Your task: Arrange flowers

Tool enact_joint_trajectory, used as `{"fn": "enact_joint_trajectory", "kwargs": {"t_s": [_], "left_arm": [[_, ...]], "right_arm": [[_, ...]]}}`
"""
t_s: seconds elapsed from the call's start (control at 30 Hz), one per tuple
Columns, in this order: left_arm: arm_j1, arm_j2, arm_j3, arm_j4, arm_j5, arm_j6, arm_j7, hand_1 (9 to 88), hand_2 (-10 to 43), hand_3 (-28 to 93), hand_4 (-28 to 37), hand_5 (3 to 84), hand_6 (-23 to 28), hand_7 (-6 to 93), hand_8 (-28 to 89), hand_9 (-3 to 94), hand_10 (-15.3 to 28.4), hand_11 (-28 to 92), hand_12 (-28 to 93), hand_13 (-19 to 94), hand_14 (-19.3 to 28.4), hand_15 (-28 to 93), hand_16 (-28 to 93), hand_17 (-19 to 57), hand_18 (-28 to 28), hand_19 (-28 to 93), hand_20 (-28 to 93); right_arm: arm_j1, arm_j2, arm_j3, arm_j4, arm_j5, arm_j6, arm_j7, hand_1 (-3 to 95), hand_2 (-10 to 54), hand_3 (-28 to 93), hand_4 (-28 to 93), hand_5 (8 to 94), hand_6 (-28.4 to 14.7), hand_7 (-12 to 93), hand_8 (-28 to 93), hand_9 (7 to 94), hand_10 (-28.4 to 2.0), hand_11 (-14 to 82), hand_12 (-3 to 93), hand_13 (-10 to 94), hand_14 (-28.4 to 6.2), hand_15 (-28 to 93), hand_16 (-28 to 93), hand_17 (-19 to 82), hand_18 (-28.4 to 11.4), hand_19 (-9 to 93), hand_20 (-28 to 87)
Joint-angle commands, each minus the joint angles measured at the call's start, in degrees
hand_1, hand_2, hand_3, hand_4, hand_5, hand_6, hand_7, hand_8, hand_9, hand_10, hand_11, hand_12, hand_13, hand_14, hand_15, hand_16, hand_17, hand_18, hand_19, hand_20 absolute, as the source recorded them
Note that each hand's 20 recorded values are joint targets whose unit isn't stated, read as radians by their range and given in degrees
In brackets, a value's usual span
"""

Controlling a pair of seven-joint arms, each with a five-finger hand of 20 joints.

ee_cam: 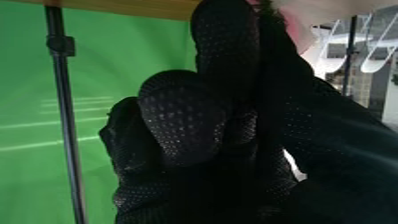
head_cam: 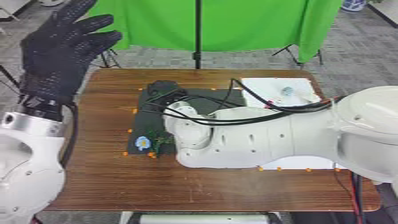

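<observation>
Raised at the upper left, my left hand (head_cam: 55, 62) is open, away from the flowers. My right arm crosses the table from the right; its hand (head_cam: 163, 89) is over the back left of the dark mat (head_cam: 147, 120). A blue flower (head_cam: 142, 143) with green leaves (head_cam: 161, 140) lies at the mat's front left. In the right wrist view, my right hand (ee_cam: 182, 117) has its fingers curled round a pink flower (ee_cam: 308, 42), partly hidden behind the glove, with a bit of green beside a finger.
Behind my right forearm, a white sheet (head_cam: 258, 86) bears a small pale blue item (head_cam: 287, 91). Black cables (head_cam: 240, 120) run over the forearm. The brown table (head_cam: 107, 185) is edged by a green curtain (head_cam: 160, 30) on stands beyond it.
</observation>
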Motion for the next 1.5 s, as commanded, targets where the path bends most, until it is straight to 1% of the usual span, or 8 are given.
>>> {"fn": "enact_joint_trajectory", "kwargs": {"t_s": [0.03, 0.23, 0.53, 0.97, 1.0, 1.03, 1.27, 1.5], "left_arm": [[-7.3, -2.2, 2.62, 1.29, 1.09, 0.02, -6.23, 18.9, 8.1, 75, -28.3, 30.8, 7.1, 10.1, -8, 28.2, 18.8, 25, 12, 22, 27.1, 52, -10, -7.8, 28.4, 61, 1], [-7.7, -2.19, 3.36, 1.02, 0.87, 1.8, -5.41, 19.0, 8.1, 75, -28.3, 30.9, 7.2, 10.1, -8, 28.2, 18.8, 25, 12, 22, 27.2, 52, -10, -7.7, 28.4, 61, 0], [-12.3, -4.06, 6.58, 2.89, 1.49, 1.12, -9.81, 19.1, 8.0, 75, -28.3, 30.9, 7.2, 10.0, -7, 28.2, 18.8, 25, 12, 22, 27.1, 52, -9, -7.8, 28.4, 61, 0], [-11.5, -4.03, 6.1, 2.79, 1.23, 1.04, -9.3, 19.2, 7.9, 75, -28.3, 31.0, 7.2, 10.0, -7, 28.2, 18.8, 25, 12, 22, 27.1, 52, -10, -7.7, 28.4, 61, 0], [-10.2, -3.76, 5.29, 2.1, 1.14, 1.78, -8.43, 19.3, 7.9, 75, -28.3, 31.0, 7.2, 10.0, -7, 28.2, 18.8, 25, 12, 22, 27.1, 52, -10, -7.7, 28.4, 61, 0], [-1.3, -3.51, -0.87, 0.67, 0.49, -1.82, -5.36, 19.3, 7.9, 75, -28.3, 31.0, 7.2, 10.0, -8, 28.2, 18.8, 25, 12, 22, 27.1, 52, -10, -7.7, 28.4, 61, 0], [1.6, -1.88, -2.47, -0.38, -0.12, -0.53, -0.67, 19.5, 7.7, 75, -28.3, 31.0, 7.3, 10.0, -8, 28.1, 18.8, 25, 12, 22, 27.2, 52, -10, -7.7, 28.4, 61, 0], [8.1, -2.72, -8.76, -2.01, 0.42, 0.22, -1.88, 19.6, 7.7, 75, -28.3, 31.0, 7.3, 10.0, -8, 28.2, 18.9, 25, 12, 22, 27.2, 52, -10, -7.7, 28.4, 61, 0]], "right_arm": [[-3.5, 1.8, 5.7, 1.5, -2.6, -2.3, -2.0, 51.2, -9.5, 68, -28, 81.5, 5.3, 24, 0, 93.7, -5.7, 35.2, 19.3, 84, -2.2, 68, 21, 48, -16.2, 93, 46], [-3.7, 2.2, 6.0, 1.0, -2.9, 0.1, -4.9, 50.4, -9.5, 66, -28, 80.5, 5.4, 22, 0, 93.7, -5.3, 30.7, 17.9, 83, -2.1, 68, 21, 48, -16.1, 93, 46], [-10.4, 3.5, 14.0, 0.5, -6.4, -6.9, -7.8, 49.3, -9.5, 63, -28, 77.6, 5.1, 21, -1, 92.7, -5.1, 28.3, 18.3, 82, -2.2, 69, 21, 46, -15.9, 93, 46], [-9.7, 3.2, 13.7, 0.1, -5.7, -8.0, -6.4, 48.9, -9.5, 56, -28, 70.9, 5.2, 20, -4, 91.0, -5.5, 27.7, 18.3, 80, -2.9, 70, 20, 45, -16.2, 93, 45], [-8.4, 2.9, 12.3, 0.1, -4.9, -6.8, -6.6, 49.1, -9.5, 55, -28, 70.9, 5.2, 20, -4, 91.0, -5.6, 27.7, 18.3, 80, -2.9, 70, 20, 45, -16.2, 93, 45], [-5.8, 0.0, 5.8, -0.3, -2.6, -1.4, -2.1, 49.3, -9.5, 55, -28, 70.8, 5.2, 20, -4, 91.0, -5.6, 27.7, 18.3, 80, -3.0, 70, 20, 45, -16.2, 93, 45], [0.0, -1.0, 0.7, -0.2, -1.0, 3.4, -0.4, 48.5, -9.5, 52, -28, 70.3, 4.9, 20, -5, 91.5, -5.9, 28.1, 18.2, 81, -3.1, 70, 19, 45, -16.5, 93, 45], [1.2, 1.5, 0.6, -0.6, -1.9, 2.9, -1.1, 44.8, -9.5, 58, -28, 67.8, 4.0, 19, -13, 88.8, -6.8, 28.2, 18.1, 79, -3.7, 69, 19, 44, -17.1, 93, 43]]}}
